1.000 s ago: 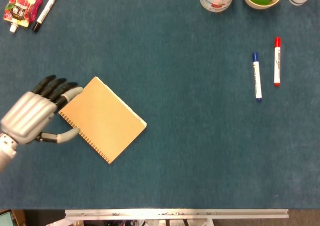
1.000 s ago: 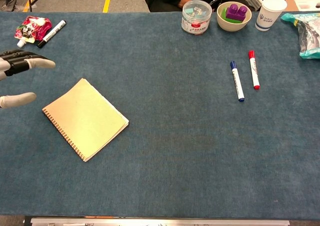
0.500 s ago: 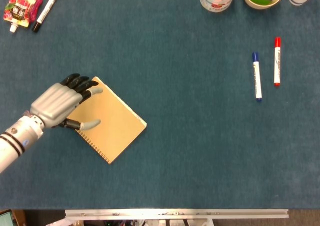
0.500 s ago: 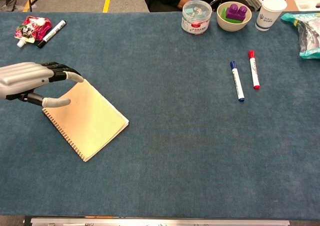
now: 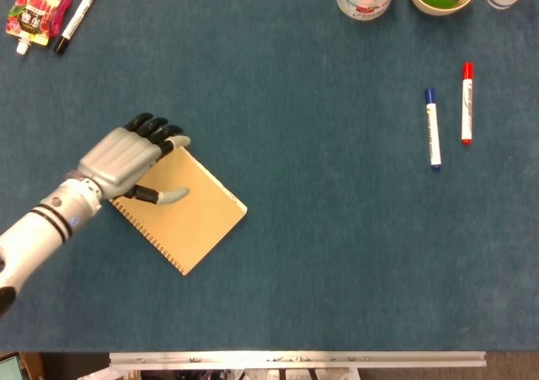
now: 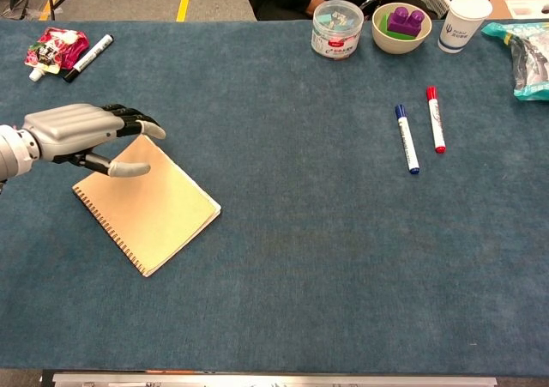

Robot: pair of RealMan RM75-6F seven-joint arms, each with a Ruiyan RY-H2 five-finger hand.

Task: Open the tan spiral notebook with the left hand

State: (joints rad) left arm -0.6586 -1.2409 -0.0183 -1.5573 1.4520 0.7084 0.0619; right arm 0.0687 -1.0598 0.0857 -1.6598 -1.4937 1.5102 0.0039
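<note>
The tan spiral notebook [image 5: 195,214] [image 6: 154,207] lies closed and flat on the blue table, turned diagonally, its wire spine along the lower-left edge. My left hand [image 5: 126,163] [image 6: 81,131] hovers over the notebook's upper-left corner, palm down, with fingers spread and the thumb stretched out over the cover. It holds nothing. Whether the fingertips touch the cover cannot be told. My right hand is out of both views.
A blue marker [image 5: 432,129] and a red marker [image 5: 466,103] lie at the right. A black-capped marker [image 5: 76,18] and a red pouch [image 5: 35,11] sit at the far left. A jar [image 6: 335,28], a bowl with a purple block [image 6: 401,25] and a white cup [image 6: 463,21] line the far edge.
My left hand has travelled rightward from beside the notebook's left corner to over its upper-left part. The notebook has stayed put and closed.
</note>
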